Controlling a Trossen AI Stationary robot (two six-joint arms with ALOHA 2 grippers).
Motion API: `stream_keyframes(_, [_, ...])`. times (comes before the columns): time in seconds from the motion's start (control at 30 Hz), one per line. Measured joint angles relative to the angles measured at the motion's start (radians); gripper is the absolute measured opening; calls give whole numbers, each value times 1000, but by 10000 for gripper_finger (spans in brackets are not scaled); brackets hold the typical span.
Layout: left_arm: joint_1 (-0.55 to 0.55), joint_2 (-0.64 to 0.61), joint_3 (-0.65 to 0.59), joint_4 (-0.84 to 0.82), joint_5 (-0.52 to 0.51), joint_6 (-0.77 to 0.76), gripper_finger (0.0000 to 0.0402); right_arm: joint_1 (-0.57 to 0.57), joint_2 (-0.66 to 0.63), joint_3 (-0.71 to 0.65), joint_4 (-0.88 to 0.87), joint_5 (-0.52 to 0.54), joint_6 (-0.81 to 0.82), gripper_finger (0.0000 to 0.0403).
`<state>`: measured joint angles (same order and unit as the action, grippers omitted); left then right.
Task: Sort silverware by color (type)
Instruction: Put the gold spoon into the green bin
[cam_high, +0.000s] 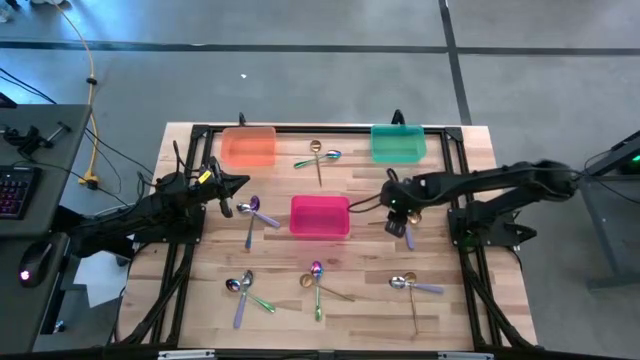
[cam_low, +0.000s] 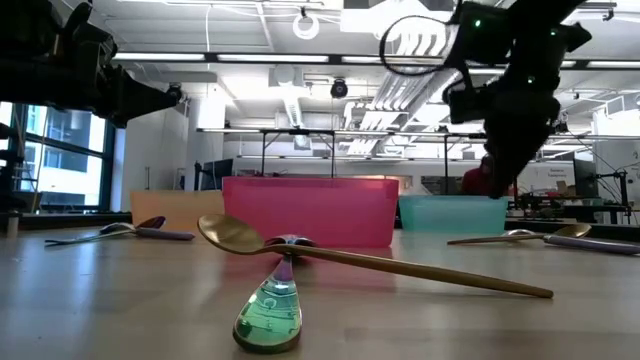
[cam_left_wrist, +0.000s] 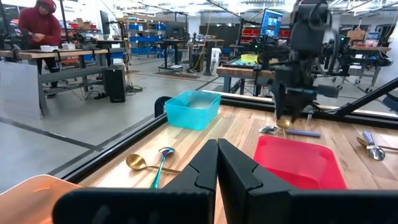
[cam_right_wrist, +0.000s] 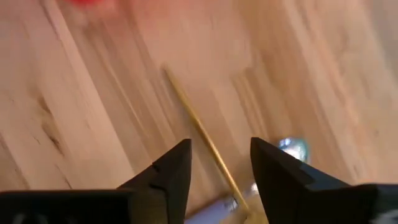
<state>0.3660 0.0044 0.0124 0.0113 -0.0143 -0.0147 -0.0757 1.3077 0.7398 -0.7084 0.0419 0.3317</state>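
The right gripper (cam_right_wrist: 219, 171) is hovering with fingers apart over a gold spoon (cam_right_wrist: 202, 142) near the bench's right edge. The left gripper (cam_left_wrist: 217, 163), fingers together, is waiting near the left edge. No writing is legible.

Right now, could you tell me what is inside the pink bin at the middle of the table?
Nothing shows inside the pink bin: the high view shows its bare floor. In the left wrist view its near wall is partly hidden by the left gripper. The spoons lie outside it on the table.
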Motion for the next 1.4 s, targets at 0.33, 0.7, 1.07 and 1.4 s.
stream_keyframes(0.33, [0, 0, 0, 0, 0, 0, 1, 6, 146, 13, -27, -27, -124, 153])
stream_keyframes(0.7, [0, 0, 0, 0, 0, 0, 1, 4, 254, 18, -9, -25, -195, 143])
stream_keyframes(1.07, [0, 0, 0, 0, 0, 0, 1, 4, 279, 16, 11, -25, -222, 36])
stream_keyframes(1.4, [0, 0, 0, 0, 0, 0, 1, -9, 277, 18, 15, -43, -170, 4])
